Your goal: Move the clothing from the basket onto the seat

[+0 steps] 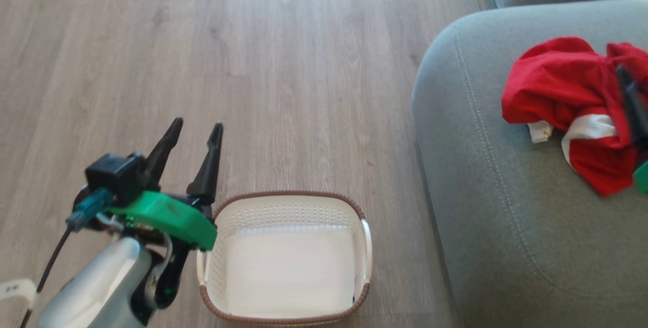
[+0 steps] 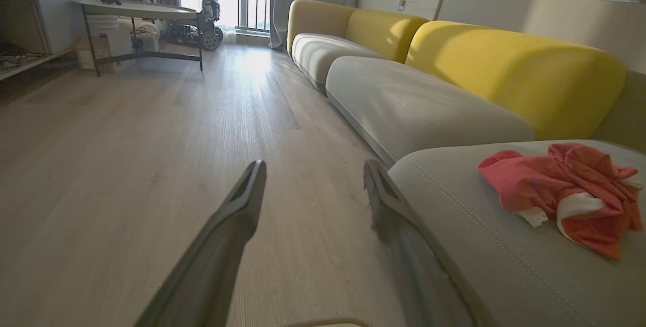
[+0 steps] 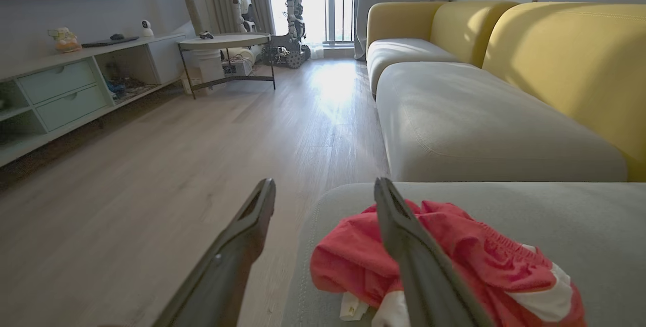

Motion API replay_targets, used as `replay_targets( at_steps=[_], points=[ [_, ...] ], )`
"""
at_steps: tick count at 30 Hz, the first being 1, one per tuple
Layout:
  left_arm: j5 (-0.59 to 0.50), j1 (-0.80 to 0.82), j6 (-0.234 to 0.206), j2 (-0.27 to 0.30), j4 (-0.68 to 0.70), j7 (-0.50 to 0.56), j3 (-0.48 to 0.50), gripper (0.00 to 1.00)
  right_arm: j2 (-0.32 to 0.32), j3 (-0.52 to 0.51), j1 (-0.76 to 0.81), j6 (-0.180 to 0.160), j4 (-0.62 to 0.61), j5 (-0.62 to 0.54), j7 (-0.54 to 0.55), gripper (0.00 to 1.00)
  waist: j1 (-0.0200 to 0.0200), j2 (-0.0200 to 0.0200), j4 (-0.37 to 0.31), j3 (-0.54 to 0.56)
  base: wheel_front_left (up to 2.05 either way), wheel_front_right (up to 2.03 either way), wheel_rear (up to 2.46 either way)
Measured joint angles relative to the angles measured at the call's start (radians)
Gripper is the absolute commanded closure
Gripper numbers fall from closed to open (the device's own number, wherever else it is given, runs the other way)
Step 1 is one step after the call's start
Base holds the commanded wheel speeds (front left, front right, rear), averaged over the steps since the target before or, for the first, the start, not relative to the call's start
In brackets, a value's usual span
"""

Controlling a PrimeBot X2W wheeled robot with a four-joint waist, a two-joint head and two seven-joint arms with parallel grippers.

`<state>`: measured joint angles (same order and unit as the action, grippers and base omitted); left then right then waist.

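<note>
Since the basket [image 1: 283, 214] is seen bare down to its white bottom, the transfer is judged not yet begun, and the relation that counts is the one between the clothing and the right pincer. The clothing [image 1: 562, 85] lies as one crumpled red heap on the seat [image 1: 455, 166], set back from the stitched edge, toward the right of the head view (two garments cannot be told apart in it). The right pincer [image 3: 323, 185] is placed directly over that heap. In its own wrist view the red cloth is found low and just right of the gap, with one finger [image 3: 404, 246] crossing in front of it, and whether cloth is touched cannot be told. Its jaws are spread wide and nothing is pinched between the tips, so it is taken as not yet closed on the cloth.

The left pincer [image 1: 197, 126] is likewise spread wide and empty. It is held above the floor [image 1: 253, 65] just beside the basket's left rim, well apart from the heap, so the right arm is plainly the nearer.

The heap's long axis is run across the head view, from upper left down to lower right, roughly crosswise to the right pincer's fingers. No clear heading is given by so rumpled a shape, though a white panel [image 1: 590, 128] is shown on the side nearer the robot. Any coming move is judged to be a reach toward the heap, so that the cloth is grasped.
</note>
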<state>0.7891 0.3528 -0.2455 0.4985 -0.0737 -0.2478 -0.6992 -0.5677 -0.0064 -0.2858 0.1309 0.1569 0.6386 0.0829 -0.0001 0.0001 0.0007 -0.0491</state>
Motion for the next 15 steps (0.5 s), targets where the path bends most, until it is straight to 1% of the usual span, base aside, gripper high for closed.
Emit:
replay_targets(
  at_steps=[4, 8, 10, 11, 12, 15],
  points=[
    [-0.021, -0.059, -0.012, -0.002, 0.009, 0.0, 0.049, 0.0, 0.086, -0.049, 0.112, 0.0, -0.072, -0.042, -0.032, 0.0, 0.0, 0.0, 0.025, 0.015, 0.0, 0.0, 0.0],
    [-0.057, -0.126, -0.02, -0.022, 0.025, 0.0, 0.14, 0.0, 0.157, -0.064, 0.186, 0.0, -0.122, -0.078, -0.049, 0.0, 0.0, 0.0, 0.04, 0.029, 0.0, 0.0, 0.0],
    [-0.069, -0.167, -0.014, -0.048, 0.036, 0.0, 0.189, 0.0, 0.193, -0.064, 0.212, 0.0, -0.133, -0.097, -0.06, 0.0, 0.0, 0.0, 0.042, 0.033, 0.0, 0.0, 0.0],
    [-0.076, -0.186, -0.004, -0.06, 0.037, -0.001, 0.208, 0.0, 0.209, -0.063, 0.225, 0.0, -0.139, -0.105, -0.07, 0.0, 0.0, 0.0, 0.042, 0.035, 0.0, 0.0, 0.0],
    [-0.076, -0.186, -0.004, -0.06, 0.037, -0.001, 0.208, 0.0, 0.209, -0.063, 0.225, 0.0, -0.139, -0.105, -0.07, 0.0, 0.0, 0.0, 0.042, 0.035, 0.0, 0.0, 0.0],
    [-0.11, -0.25, 0.019, -0.092, 0.037, -0.001, 0.262, 0.0, 0.251, -0.062, 0.258, 0.0, -0.146, -0.129, -0.11, 0.0, 0.0, 0.0, 0.039, 0.039, 0.0, 0.0, 0.0]
  ],
)
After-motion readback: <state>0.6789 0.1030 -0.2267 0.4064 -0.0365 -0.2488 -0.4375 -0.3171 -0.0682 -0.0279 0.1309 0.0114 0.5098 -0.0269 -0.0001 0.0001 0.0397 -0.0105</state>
